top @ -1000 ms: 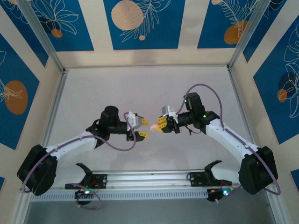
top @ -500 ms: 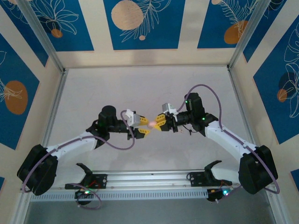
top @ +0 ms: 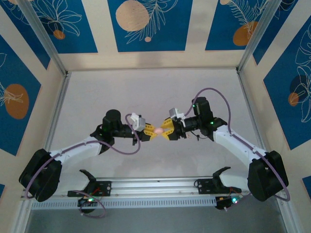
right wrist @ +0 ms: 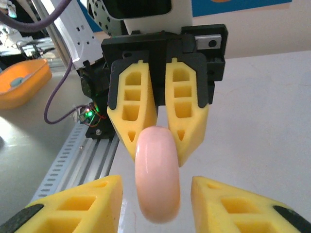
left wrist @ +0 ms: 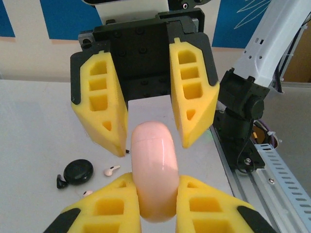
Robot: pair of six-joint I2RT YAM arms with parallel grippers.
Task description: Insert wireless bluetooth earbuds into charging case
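light: bright, even | shadows: faint, soft | sheen: pink case (right wrist: pixel 156 182) | blur: nearest foreground slightly soft

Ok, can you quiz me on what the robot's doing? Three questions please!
1. True or false: the left gripper is shut on the pink case.
2. The right gripper has its jaws: A) open around the case, B) shut on the case, C) shut on a cup.
3. Fill in: the round disc on the table is coloured ____.
Key: 1 true; 2 A; 3 black.
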